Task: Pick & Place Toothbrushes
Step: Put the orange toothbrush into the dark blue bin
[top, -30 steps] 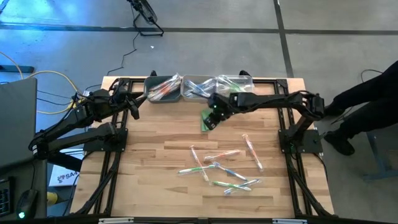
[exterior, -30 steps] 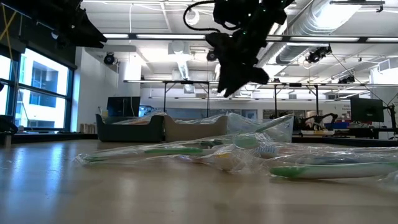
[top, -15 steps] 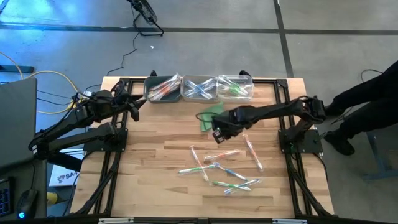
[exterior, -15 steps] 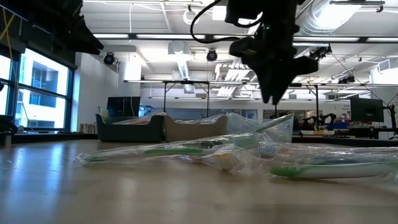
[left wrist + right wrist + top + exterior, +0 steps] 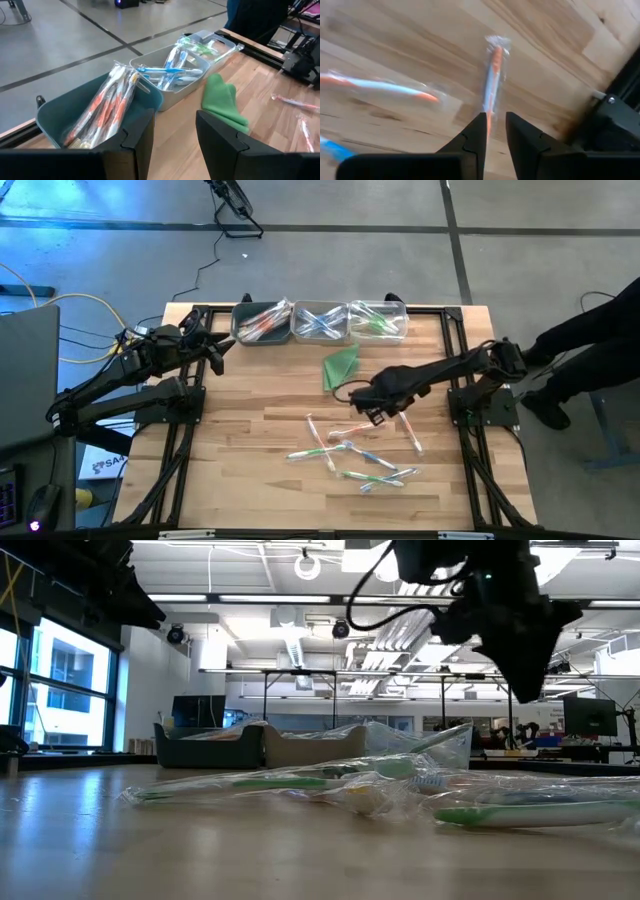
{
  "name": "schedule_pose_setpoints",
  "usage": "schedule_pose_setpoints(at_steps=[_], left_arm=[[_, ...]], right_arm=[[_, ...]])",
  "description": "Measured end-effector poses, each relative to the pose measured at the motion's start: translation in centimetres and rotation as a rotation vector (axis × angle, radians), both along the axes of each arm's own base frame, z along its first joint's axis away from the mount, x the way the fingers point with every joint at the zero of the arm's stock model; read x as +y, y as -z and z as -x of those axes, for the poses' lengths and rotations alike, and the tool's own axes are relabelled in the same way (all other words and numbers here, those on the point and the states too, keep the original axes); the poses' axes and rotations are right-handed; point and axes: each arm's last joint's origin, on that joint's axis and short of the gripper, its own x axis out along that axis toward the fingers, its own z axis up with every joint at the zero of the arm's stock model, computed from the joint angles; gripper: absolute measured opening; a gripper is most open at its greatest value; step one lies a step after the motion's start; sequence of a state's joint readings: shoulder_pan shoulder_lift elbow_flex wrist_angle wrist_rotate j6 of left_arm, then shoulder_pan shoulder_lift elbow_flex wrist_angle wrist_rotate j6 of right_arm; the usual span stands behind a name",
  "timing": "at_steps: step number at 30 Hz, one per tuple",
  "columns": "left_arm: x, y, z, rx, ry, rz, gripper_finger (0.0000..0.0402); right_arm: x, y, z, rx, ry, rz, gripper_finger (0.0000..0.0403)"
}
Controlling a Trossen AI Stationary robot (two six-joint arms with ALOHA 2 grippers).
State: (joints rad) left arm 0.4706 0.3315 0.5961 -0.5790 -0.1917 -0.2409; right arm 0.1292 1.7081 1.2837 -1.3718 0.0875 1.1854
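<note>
Several wrapped toothbrushes (image 5: 355, 450) lie scattered on the wooden table's near middle, and they also show close up in the low view (image 5: 330, 780). My right gripper (image 5: 375, 408) hovers over their far edge, pointing down, with its fingers (image 5: 495, 132) a narrow gap apart and nothing between them. An orange toothbrush (image 5: 492, 82) lies on the wood just ahead of it. My left gripper (image 5: 175, 135) waits open at the far left, facing three bins. The teal bin (image 5: 75, 115) holds orange toothbrushes, the middle bin (image 5: 172, 75) blue ones, and the far bin (image 5: 378, 320) green ones.
A folded green cloth (image 5: 340, 365) lies on the wood between the bins and the scattered brushes. The black frame rail (image 5: 615, 115) runs along the table's right edge, near my right gripper. A person's dark legs (image 5: 590, 350) are beyond the right edge.
My right gripper has swung away from the bins, past the green cloth, toward the table's near and right edges. It has tipped from slanting forward to pointing almost straight down, and now hangs over the scattered toothbrushes. The toothbrushes have not moved.
</note>
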Motion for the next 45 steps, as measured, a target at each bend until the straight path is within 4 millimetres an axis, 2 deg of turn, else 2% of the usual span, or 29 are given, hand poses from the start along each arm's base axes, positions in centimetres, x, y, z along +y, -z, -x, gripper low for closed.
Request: schedule_pose_setpoints(at_steps=[5,11,14,20,28,37,45], left_arm=[[0.0,0.0,0.0,0.000,0.000,0.000,0.0143],[0.0,0.0,0.0,-0.002,-0.001,0.002,0.0143],[0.0,0.0,0.0,-0.003,-0.001,0.002,0.0143],[0.0,0.0,0.0,-0.003,-0.001,0.002,0.0143],[0.0,0.0,0.0,-0.003,-0.001,0.002,0.0143],[0.0,0.0,0.0,-0.003,-0.001,0.002,0.0143],[0.0,0.0,0.0,-0.003,-0.001,0.002,0.0143]], right_arm=[[1.1,1.4,1.3,0.080,-0.040,0.001,0.0041],[2.2,3.1,3.4,0.124,-0.007,-0.025,0.0013],[2.6,3.3,4.6,0.016,0.028,-0.029,0.0004],[2.3,2.3,7.9,-0.229,0.114,0.009,0.0003],[1.3,2.1,11.4,-0.309,0.152,0.009,0.0003],[1.2,3.3,11.8,-0.297,0.136,0.009,0.0003],[1.2,3.3,11.6,-0.319,0.133,0.010,0.0018]])
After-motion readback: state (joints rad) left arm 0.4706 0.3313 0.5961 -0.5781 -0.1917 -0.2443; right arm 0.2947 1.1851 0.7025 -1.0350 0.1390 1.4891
